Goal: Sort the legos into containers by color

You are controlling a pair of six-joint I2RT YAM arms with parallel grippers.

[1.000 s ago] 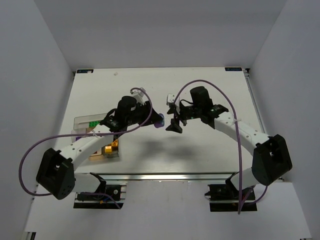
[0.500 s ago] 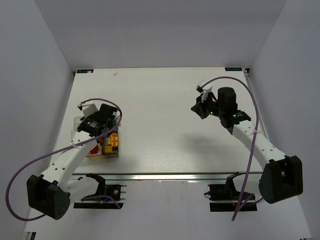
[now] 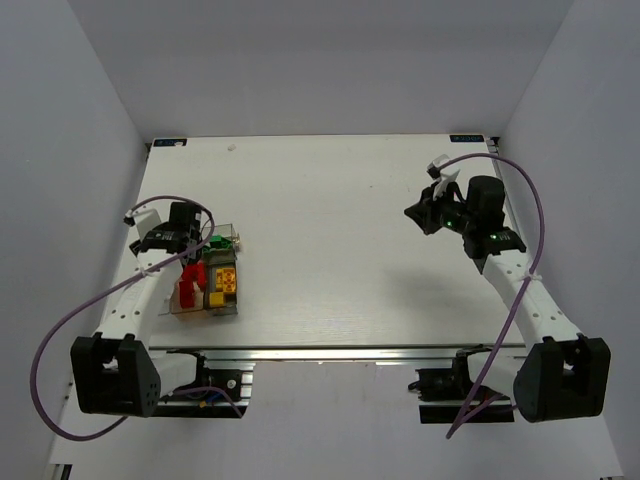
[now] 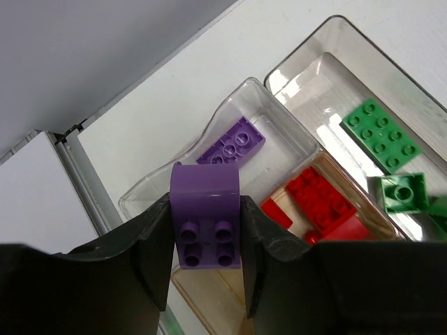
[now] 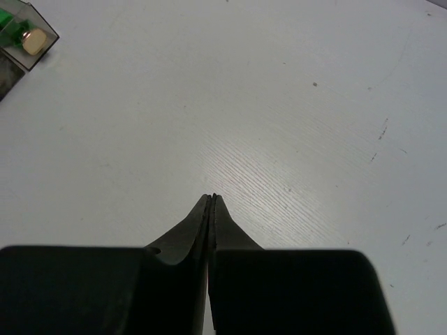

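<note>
My left gripper [image 4: 206, 207] is shut on a purple lego [image 4: 206, 230], held above the containers. Right below it, the clear bin [image 4: 276, 143] holds a flat purple brick [image 4: 232, 143]. The tan bin [image 4: 209, 293] beside it holds red bricks [image 4: 318, 202], and a third bin [image 4: 328, 91] holds green bricks [image 4: 380, 132]. From above, the left gripper [image 3: 185, 250] hangs over the containers [image 3: 225, 305] at the table's left edge, where red [image 3: 187, 285], yellow [image 3: 222, 280] and green [image 3: 215, 255] pieces show. My right gripper [image 5: 211, 197] is shut and empty over bare table on the right [image 3: 418, 215].
A corner of the green bin with a cream piece [image 5: 31, 42] shows at the far left of the right wrist view. The table's left edge and metal rail [image 4: 84, 181] run close beside the bins. White walls enclose the table.
The left arm swung from the table's middle to the left, carrying the purple lego over the bins. The right arm drew back to the right and its jaws shut.
</note>
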